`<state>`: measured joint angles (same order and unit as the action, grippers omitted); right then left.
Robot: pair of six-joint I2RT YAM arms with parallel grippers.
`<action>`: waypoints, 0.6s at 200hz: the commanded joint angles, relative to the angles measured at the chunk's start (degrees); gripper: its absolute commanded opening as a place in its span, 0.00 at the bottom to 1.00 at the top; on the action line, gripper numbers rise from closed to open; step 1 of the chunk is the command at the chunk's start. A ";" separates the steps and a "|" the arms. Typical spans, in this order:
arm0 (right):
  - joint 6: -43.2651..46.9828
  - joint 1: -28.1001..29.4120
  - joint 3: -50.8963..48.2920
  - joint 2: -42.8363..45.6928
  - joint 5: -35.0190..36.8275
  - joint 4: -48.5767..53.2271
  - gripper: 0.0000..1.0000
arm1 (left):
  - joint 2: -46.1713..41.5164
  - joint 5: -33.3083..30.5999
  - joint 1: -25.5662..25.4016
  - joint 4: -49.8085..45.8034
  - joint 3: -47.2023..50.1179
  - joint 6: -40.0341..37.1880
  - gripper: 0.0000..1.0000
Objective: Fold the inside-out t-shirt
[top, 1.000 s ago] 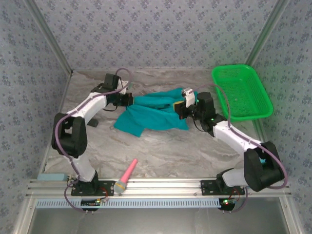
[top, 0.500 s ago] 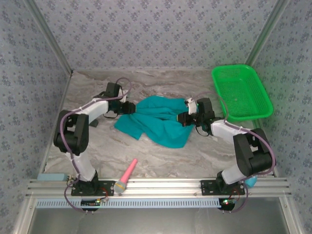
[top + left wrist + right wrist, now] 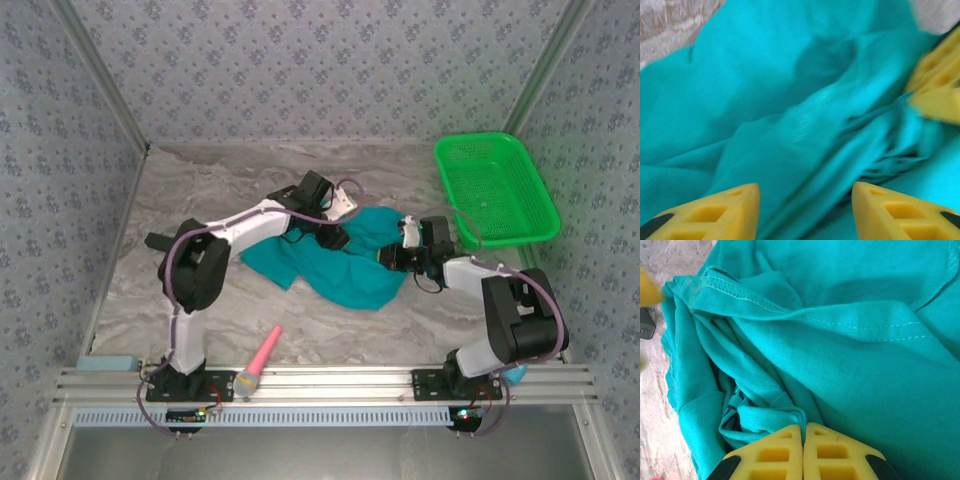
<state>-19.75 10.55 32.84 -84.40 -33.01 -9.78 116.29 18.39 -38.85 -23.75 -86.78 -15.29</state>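
The inside-out t-shirt (image 3: 345, 268) lies crumpled in teal folds at the table's middle, seams and stitching showing (image 3: 850, 320). My left gripper (image 3: 333, 238) hovers over its upper middle. Its yellow fingers (image 3: 715, 210) stand open above the cloth (image 3: 790, 115), with nothing between them. My right gripper (image 3: 388, 258) sits at the shirt's right edge, shut on a bunched fold of the cloth (image 3: 765, 417). The right gripper's fingers (image 3: 937, 85) appear at the right edge of the left wrist view.
A green plastic basket (image 3: 495, 190) stands at the back right. A pink-handled brush (image 3: 262, 362) lies by the near rail, and a pale blue block (image 3: 105, 362) sits at the near left corner. Patterned walls close in the table.
My left gripper has opened, let go of the shirt's left edge and swung right over the cloth toward the right gripper. The right gripper lowered and kept its grip.
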 commanded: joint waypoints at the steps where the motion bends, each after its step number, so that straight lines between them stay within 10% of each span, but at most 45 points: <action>1: -0.38 -1.52 -0.24 2.07 -1.33 1.66 0.00 | 4.35 1.37 0.27 -5.45 -4.26 -9.09 0.53; 27: -0.12 -1.72 0.57 3.31 -1.91 2.01 0.00 | 10.08 2.37 0.39 -8.30 -10.63 -8.57 0.47; 45: 0.32 -1.63 2.36 3.72 -2.59 4.19 0.00 | 9.84 3.26 1.05 -7.96 -12.93 -5.32 0.00; 71: -1.86 -1.50 5.73 9.11 -1.83 10.63 0.00 | 1.18 -4.35 5.03 -10.03 -14.68 14.41 0.00; 120: -2.89 -1.35 8.24 24.54 4.52 23.54 0.00 | -16.67 16.63 15.49 -2.40 1.51 41.02 0.00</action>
<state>-22.74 10.07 40.56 -65.80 -33.82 2.39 107.72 28.84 -28.14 -30.00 -92.79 9.43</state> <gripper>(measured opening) 0.073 0.057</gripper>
